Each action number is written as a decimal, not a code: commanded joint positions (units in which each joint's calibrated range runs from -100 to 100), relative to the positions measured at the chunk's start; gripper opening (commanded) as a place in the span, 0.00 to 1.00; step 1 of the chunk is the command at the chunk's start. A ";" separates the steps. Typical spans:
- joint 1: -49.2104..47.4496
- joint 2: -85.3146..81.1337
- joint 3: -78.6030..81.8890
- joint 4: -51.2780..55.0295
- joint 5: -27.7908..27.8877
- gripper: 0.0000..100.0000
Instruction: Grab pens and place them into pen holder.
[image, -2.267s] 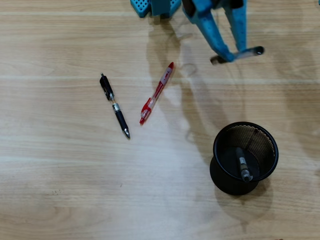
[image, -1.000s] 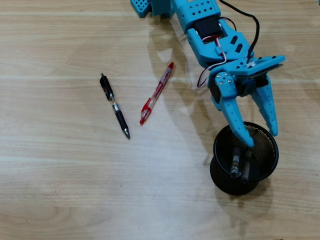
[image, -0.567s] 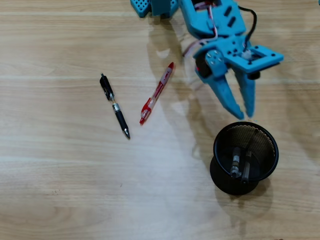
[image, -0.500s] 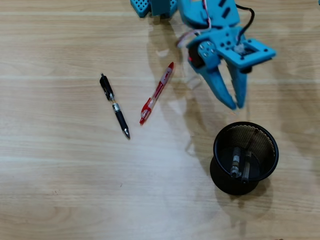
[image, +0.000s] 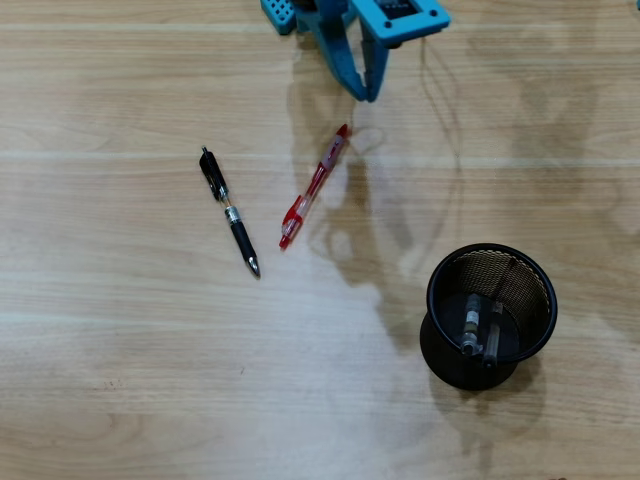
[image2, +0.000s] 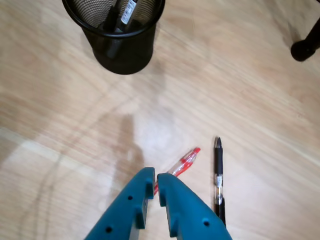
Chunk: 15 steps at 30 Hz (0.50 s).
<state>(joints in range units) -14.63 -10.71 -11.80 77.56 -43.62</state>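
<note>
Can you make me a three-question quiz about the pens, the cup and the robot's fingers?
1. Where is the red pen in the overhead view?
A. inside the pen holder
B. on the table, right of the black pen
C. between the fingers

2. How many pens lie on the table?
A. two
B. four
C. none

3. How are the gripper fingers?
A. wide open
B. clamped on a pen
C. nearly together, holding nothing

Answers:
1 B: it lies on the wood beside the black pen.
2 A: only the red and black pens lie outside the pen holder, which has others in it.
3 C: the wrist view shows just a thin gap, nothing in it.
</note>
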 joint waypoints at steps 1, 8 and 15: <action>2.14 -3.35 -2.59 2.94 -2.35 0.02; 2.23 -2.76 0.31 9.05 -15.02 0.02; 2.97 -1.48 3.75 9.05 -15.34 0.02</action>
<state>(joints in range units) -12.34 -11.38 -7.99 86.45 -58.65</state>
